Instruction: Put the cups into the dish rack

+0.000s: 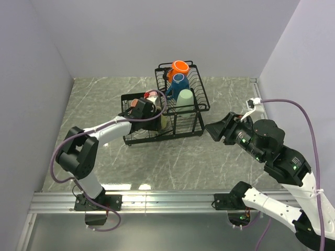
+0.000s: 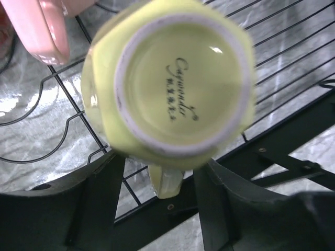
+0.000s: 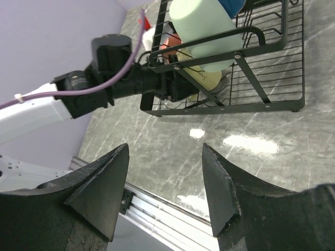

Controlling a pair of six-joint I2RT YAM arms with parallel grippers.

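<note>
The black wire dish rack [image 1: 202, 121] stands mid-table. Its upper basket holds an orange cup [image 1: 180, 67], a blue cup [image 1: 179, 82] and a pale green cup [image 1: 185, 99]. My left gripper [image 1: 156, 120] reaches into the lower tray. In the left wrist view the yellow cup [image 2: 180, 83] lies base toward the camera on the rack wires [image 2: 293, 42]. Its handle [image 2: 165, 180] hangs between the spread jaws of my left gripper [image 2: 159, 163], untouched. A pink cup [image 2: 47, 26] sits beside it. My right gripper [image 1: 213, 128] is open and empty, right of the rack.
The right wrist view shows the rack [image 3: 272, 104], the pale green cup [image 3: 204, 26], the left arm [image 3: 110, 83] and marble tabletop under my right gripper [image 3: 165, 149]. An aluminium rail [image 1: 167, 201] runs along the near edge. Walls close in the left, right and back.
</note>
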